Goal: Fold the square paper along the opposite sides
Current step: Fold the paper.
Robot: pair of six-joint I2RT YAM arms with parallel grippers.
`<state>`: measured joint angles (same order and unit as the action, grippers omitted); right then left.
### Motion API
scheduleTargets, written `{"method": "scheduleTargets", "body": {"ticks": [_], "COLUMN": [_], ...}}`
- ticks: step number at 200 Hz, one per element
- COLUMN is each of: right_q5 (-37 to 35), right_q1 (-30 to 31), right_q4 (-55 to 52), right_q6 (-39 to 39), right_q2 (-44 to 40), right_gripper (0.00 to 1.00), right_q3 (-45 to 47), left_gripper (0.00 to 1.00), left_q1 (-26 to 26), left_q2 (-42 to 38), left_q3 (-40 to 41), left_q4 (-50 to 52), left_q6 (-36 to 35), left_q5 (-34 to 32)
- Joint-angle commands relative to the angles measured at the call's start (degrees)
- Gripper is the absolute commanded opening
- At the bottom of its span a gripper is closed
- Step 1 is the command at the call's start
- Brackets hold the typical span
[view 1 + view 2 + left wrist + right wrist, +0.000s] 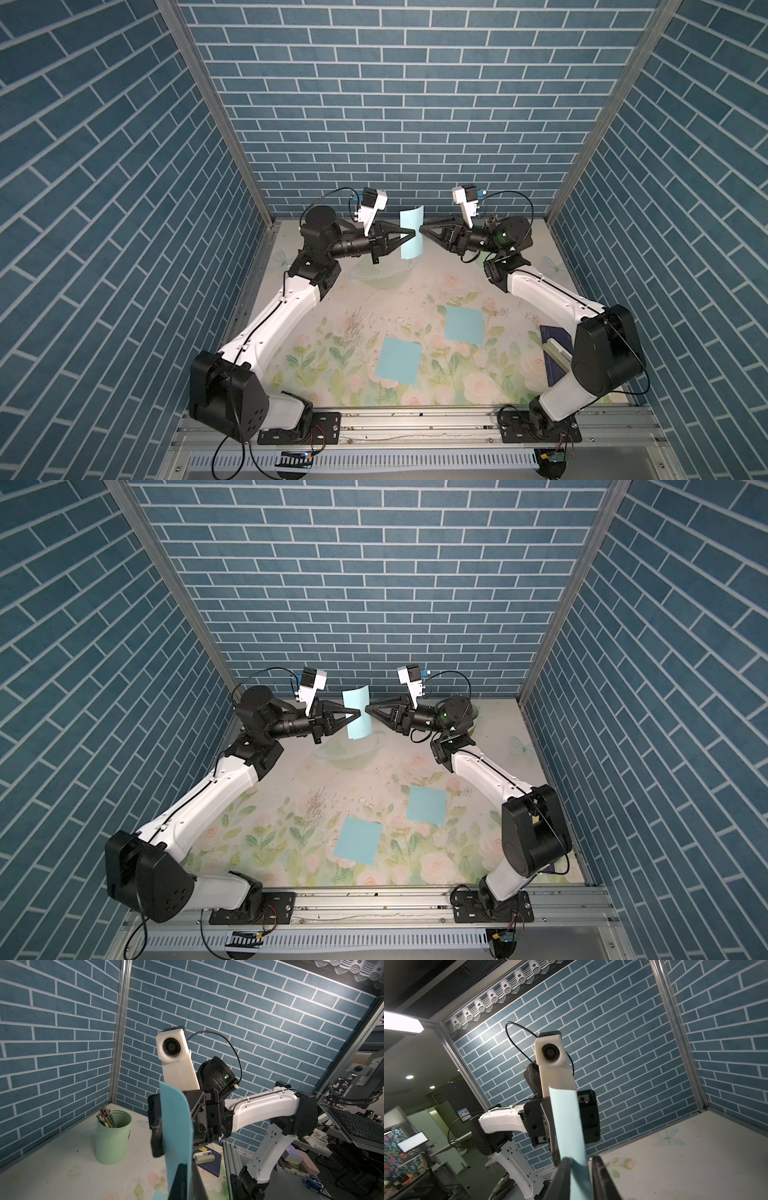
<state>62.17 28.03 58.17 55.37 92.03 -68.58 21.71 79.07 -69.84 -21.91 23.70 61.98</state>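
A light blue square paper (411,232) (357,715) hangs upright in the air above the back of the table, slightly curved and looking narrow from here. My left gripper (414,234) (359,714) is shut on its left side. My right gripper (422,229) (366,709) is shut on its right edge, and the two tips nearly meet. In the left wrist view the paper (176,1126) rises from my left gripper (189,1168). In the right wrist view the paper (569,1126) runs between the dark fingers of my right gripper (580,1159).
Two more blue paper squares (399,365) (464,325) lie flat on the floral table near the front. A stapler (557,353) on a dark mat sits at the right edge. A green cup of pencils (113,1136) stands in the back right corner. A clear dish (376,272) lies under the held paper.
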Motion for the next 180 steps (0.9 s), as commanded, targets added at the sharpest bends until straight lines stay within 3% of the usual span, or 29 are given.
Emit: {"method": "scheduleTargets", "body": {"ticks": [1, 52, 92, 114, 121, 138, 148, 180], "right_q5": [1.38, 1.20, 2.18, 3.18, 3.37, 3.98, 4.33, 4.80], "right_q1": [0.10, -0.44, -0.26, 0.26, 0.36, 0.45, 0.38, 0.27], "right_q4": [1.22, 1.50, 1.87, 2.07, 2.39, 3.02, 2.94, 3.40], "right_q6": [-1.81, -2.05, -3.03, -3.09, -2.93, -2.72, -2.73, -2.90], "right_q2": [-2.88, -3.43, -3.97, -3.43, -3.25, -3.29, -3.46, -4.27], "right_gripper": [0.00, 0.00, 0.45, 0.52, 0.48, 0.26, 0.00, 0.00], "right_q3": [0.65, 2.43, 4.83, 5.56, 5.80, 6.34, 6.65, 7.97], "left_gripper": [0.00, 0.00, 0.00, 0.00, 0.00, 0.00, 0.00, 0.00], "left_q1": [0.04, -0.10, -0.19, -0.18, -0.18, -0.18, -0.31, -0.62], "left_q2": [-0.40, -0.46, -0.76, -0.48, -0.34, -0.06, 0.06, 0.08], "left_q3": [-0.34, -0.56, -0.60, -0.81, -0.95, -1.01, -0.95, -1.08], "left_q4": [-0.04, 1.01, 1.82, 1.62, 1.62, 1.62, 1.78, 2.20], "left_q6": [-1.03, -1.77, -2.39, -2.28, -2.25, -2.26, -2.34, -2.87], "left_q5": [0.60, 0.47, 0.29, 0.43, 0.43, 0.43, 0.43, 0.25]}}
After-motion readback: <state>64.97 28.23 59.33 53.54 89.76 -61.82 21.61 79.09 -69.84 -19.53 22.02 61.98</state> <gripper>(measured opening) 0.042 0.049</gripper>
